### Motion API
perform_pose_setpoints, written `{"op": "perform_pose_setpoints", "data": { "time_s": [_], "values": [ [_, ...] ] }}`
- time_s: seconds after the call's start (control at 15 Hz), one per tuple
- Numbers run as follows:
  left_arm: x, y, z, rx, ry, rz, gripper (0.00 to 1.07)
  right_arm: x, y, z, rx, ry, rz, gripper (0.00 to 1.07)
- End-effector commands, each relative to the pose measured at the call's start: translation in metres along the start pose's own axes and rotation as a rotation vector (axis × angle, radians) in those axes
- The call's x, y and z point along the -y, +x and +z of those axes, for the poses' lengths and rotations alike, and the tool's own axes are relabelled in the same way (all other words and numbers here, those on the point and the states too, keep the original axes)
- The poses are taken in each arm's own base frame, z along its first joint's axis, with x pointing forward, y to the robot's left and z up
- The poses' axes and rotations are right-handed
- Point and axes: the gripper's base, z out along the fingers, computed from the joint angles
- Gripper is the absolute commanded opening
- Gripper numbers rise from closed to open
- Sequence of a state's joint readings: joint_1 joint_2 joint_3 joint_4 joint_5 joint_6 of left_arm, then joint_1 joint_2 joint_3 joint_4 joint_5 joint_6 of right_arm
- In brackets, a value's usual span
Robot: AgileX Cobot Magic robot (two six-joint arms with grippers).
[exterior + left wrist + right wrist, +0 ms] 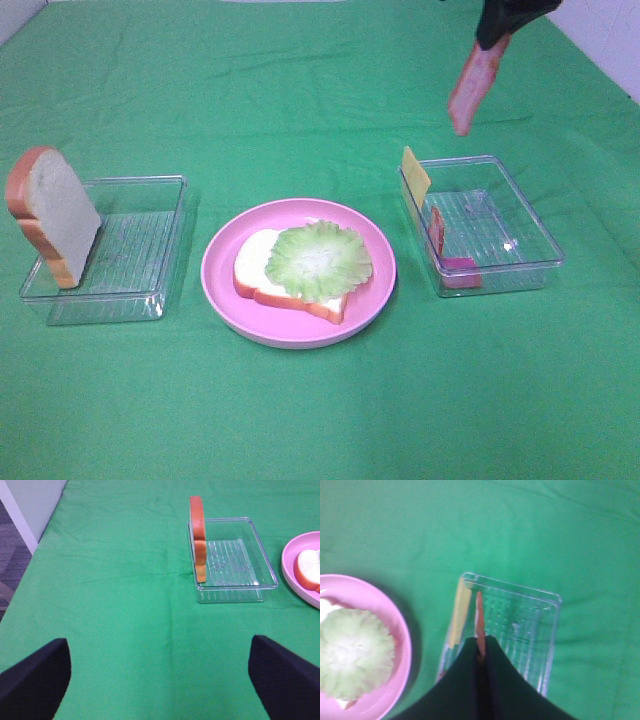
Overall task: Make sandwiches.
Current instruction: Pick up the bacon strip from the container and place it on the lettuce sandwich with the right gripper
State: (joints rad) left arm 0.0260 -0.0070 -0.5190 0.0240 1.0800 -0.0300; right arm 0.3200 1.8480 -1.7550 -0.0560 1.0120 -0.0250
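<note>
On the round pink plate (375, 290) lies a white bread slice (258, 268) with orange-brown crust, and a pale green lettuce leaf (318, 260) lies on top of it. My right gripper (497, 35) is shut on a reddish-pink bacon strip (474, 85). The strip hangs high above the far side of the right clear tray (520, 262). In the right wrist view the gripper (481, 647) pinches the strip (480, 617) edge-on. A yellow cheese square (415, 172) leans on that tray's left wall. My left gripper (160, 680) is open and empty over bare cloth.
A second bread slice (55, 212) stands upright against the left end of the left clear tray (140, 290). A small red slice, like tomato, stands on edge in the right tray. Green cloth covers the table; its edge shows at the top right corner (615, 45).
</note>
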Motion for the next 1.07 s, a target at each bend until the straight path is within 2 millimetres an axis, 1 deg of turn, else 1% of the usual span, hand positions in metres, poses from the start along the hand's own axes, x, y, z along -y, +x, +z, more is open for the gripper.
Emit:
{"op": "perform_pose_setpoints", "data": {
  "time_s": [0.07, 0.2, 0.27, 0.4, 0.47, 0.53, 0.73, 0.87, 0.93, 1.07],
  "values": [
    [0.000, 0.001, -0.001, 0.014, -0.003, 0.001, 0.89, -0.046, -0.002, -0.008, 0.015, -0.063, -0.106, 0.00],
    [0.000, 0.001, -0.001, 0.014, -0.003, 0.001, 0.89, -0.088, 0.002, -0.010, 0.014, -0.122, -0.189, 0.00],
    [0.000, 0.001, -0.001, 0.014, -0.003, 0.001, 0.89, -0.096, 0.003, -0.010, 0.016, -0.135, -0.202, 0.00],
    [0.000, 0.001, -0.001, 0.014, -0.003, 0.001, 0.89, -0.128, 0.008, -0.009, 0.007, -0.195, -0.251, 0.00],
    [0.000, 0.001, -0.001, 0.014, -0.003, 0.001, 0.89, -0.157, 0.017, 0.004, -0.037, -0.250, -0.286, 0.00],
    [0.000, 0.001, -0.001, 0.014, -0.003, 0.001, 0.89, -0.163, 0.019, 0.009, -0.052, -0.259, -0.292, 0.00],
    [0.000, 0.001, -0.001, 0.014, -0.003, 0.001, 0.89, -0.193, 0.035, 0.045, -0.146, -0.316, -0.312, 0.00],
    [0.000, 0.001, -0.001, 0.014, -0.003, 0.001, 0.89, -0.202, 0.042, 0.066, -0.191, -0.351, -0.290, 0.00],
    [0.000, 0.001, -0.001, 0.014, -0.003, 0.001, 0.89, -0.203, 0.044, 0.073, -0.208, -0.358, -0.293, 0.00],
    [0.000, 0.001, -0.001, 0.014, -0.003, 0.001, 0.89, -0.204, 0.046, 0.081, -0.211, -0.356, -0.315, 0.00]
  ]
}}
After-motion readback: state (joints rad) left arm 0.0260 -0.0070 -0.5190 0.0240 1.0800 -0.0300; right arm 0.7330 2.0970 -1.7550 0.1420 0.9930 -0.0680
